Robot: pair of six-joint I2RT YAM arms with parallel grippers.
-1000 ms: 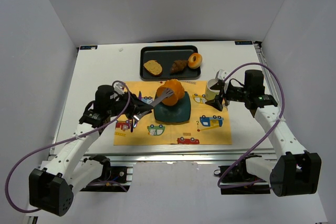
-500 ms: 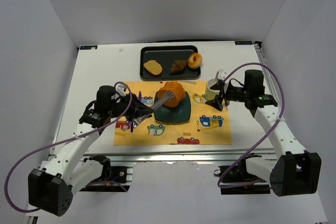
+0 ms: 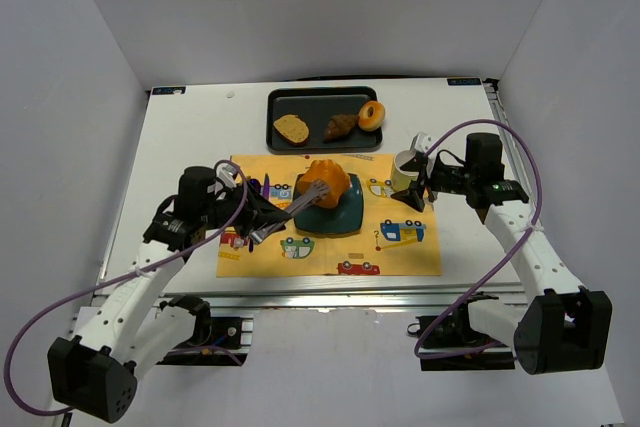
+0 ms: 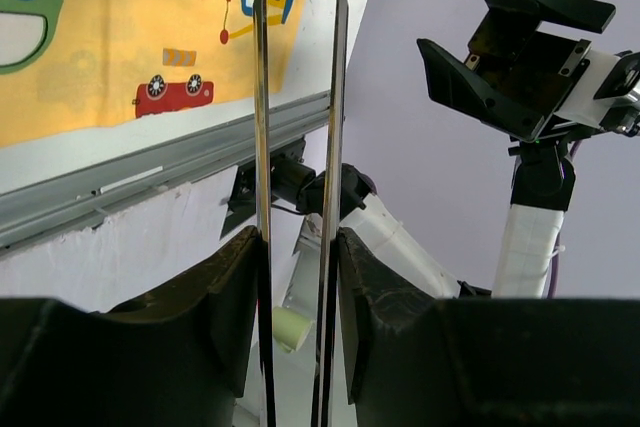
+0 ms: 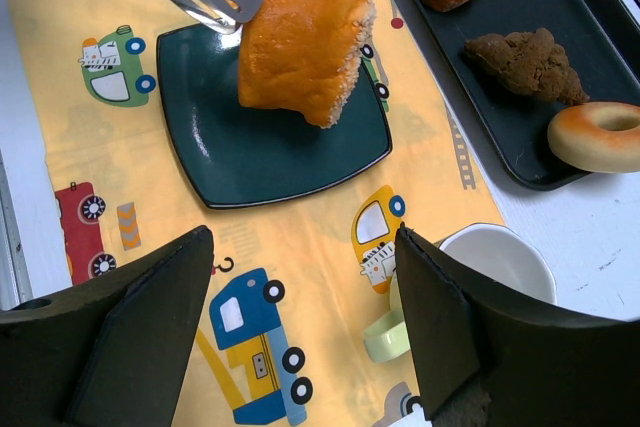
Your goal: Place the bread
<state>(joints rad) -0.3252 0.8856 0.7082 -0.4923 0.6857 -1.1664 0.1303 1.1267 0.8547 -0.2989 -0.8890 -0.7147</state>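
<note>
Overhead, the bread (image 3: 322,179) sits tilted on the dark plate (image 3: 340,219) in the middle of the yellow mat (image 3: 420,252), with the tips of the tongs (image 3: 300,202) against its side. It looks light, soft and easily dented — best pinched gently, low on the flanks. From the left wrist, the left end effector (image 4: 297,247) clasps both tong arms, which stand fairly close together. From the right wrist, the right end effector (image 5: 305,247) hangs spread wide and empty over the mat — a white cup (image 5: 500,257) just beside it.
</note>
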